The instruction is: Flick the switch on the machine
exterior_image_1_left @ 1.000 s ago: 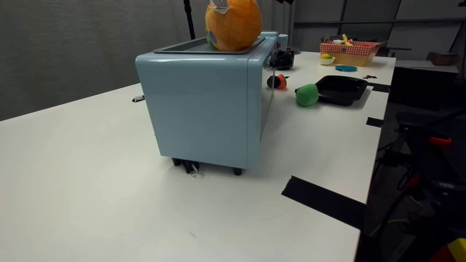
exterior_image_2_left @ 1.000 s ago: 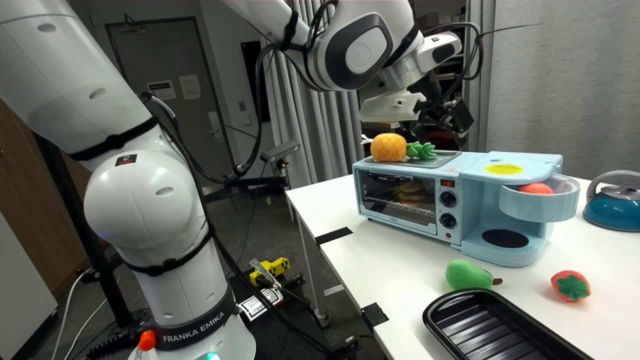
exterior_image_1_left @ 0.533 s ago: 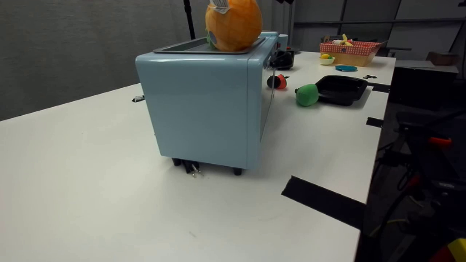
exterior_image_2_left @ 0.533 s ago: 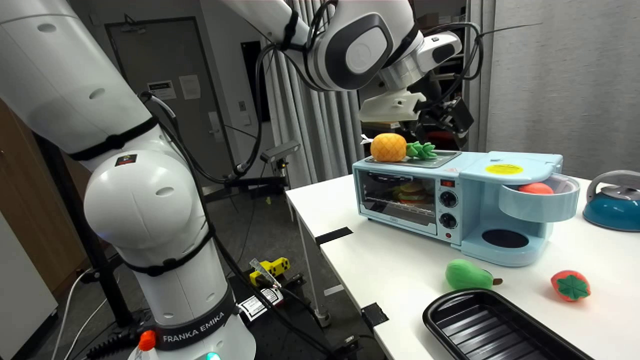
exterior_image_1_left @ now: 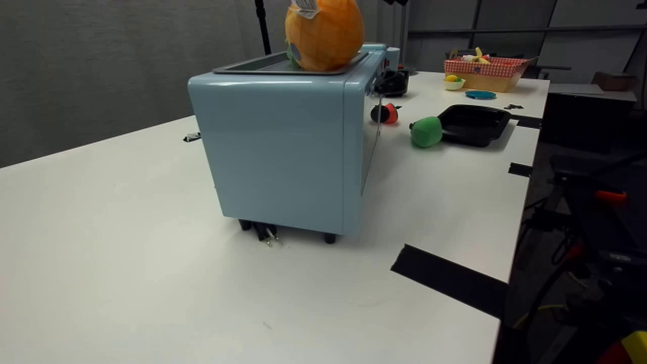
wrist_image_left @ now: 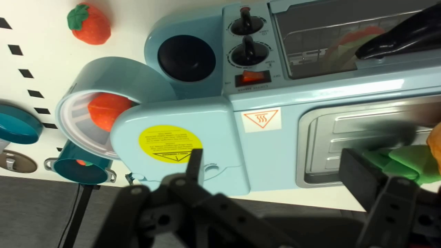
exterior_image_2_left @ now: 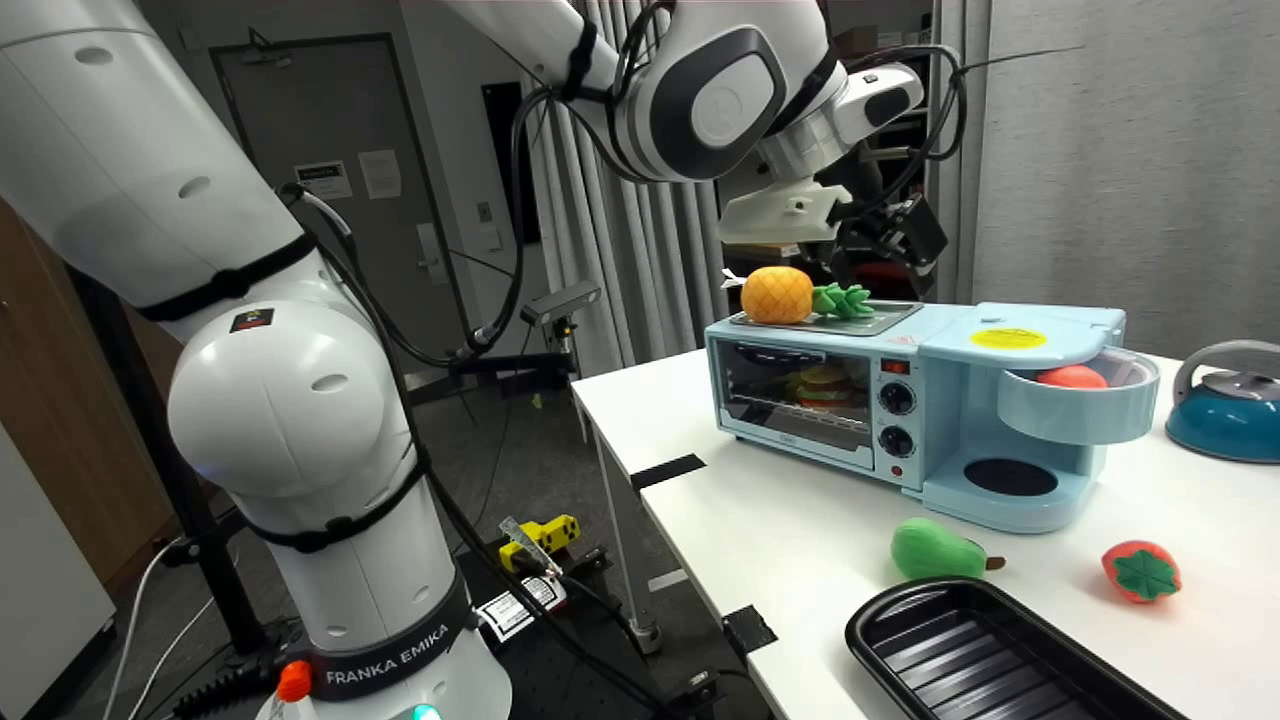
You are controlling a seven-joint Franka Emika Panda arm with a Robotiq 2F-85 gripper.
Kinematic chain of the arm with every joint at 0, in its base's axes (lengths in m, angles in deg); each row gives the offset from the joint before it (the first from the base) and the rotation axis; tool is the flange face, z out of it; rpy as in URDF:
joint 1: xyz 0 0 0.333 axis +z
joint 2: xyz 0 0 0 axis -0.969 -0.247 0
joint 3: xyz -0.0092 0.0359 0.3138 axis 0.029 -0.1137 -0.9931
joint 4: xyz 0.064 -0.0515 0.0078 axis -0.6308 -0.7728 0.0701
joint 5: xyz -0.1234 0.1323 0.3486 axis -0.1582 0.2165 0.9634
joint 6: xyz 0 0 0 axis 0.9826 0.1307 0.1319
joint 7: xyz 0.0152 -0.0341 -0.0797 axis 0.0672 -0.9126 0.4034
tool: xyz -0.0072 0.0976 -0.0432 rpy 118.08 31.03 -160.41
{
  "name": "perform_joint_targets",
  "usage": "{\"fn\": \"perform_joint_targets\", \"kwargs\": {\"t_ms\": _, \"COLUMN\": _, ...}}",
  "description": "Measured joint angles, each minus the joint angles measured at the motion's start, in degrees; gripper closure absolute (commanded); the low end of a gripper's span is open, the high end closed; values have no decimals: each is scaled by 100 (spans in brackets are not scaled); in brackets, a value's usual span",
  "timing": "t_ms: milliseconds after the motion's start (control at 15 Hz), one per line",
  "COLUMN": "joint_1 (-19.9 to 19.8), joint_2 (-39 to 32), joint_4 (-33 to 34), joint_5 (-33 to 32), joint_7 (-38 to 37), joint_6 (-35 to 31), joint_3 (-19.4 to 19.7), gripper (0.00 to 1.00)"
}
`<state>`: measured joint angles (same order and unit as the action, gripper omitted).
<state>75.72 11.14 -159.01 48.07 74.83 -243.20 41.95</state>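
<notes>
The machine is a light blue boxy appliance, in both exterior views (exterior_image_1_left: 273, 146) (exterior_image_2_left: 960, 390) and the wrist view (wrist_image_left: 268, 158). Its switch is a small orange-red rocker in a black frame on the front panel, above two black knobs in an exterior view (exterior_image_2_left: 895, 367). It also shows in the wrist view (wrist_image_left: 253, 77). My gripper (wrist_image_left: 272, 151) is open, its fingers wide apart with nothing between them. In an exterior view the gripper (exterior_image_2_left: 890, 250) hangs above and behind the machine's top, apart from it. The switch is not touched.
A plush pineapple (exterior_image_2_left: 777, 295) lies on the metal tray on the machine. A red toy sits in the round basket (exterior_image_2_left: 1075, 415). A green pear (exterior_image_2_left: 935, 550), a strawberry (exterior_image_2_left: 1143, 572) and a black pan (exterior_image_2_left: 1000, 650) are in front. A teal kettle (exterior_image_2_left: 1225, 415) stands beside.
</notes>
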Motion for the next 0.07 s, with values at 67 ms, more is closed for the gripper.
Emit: {"fn": "perform_joint_targets", "kwargs": {"t_ms": 67, "joint_1": 0, "joint_2": 0, "joint_4": 0, "joint_5": 0, "joint_7": 0, "joint_6": 0, "joint_3": 0, "gripper": 0}}
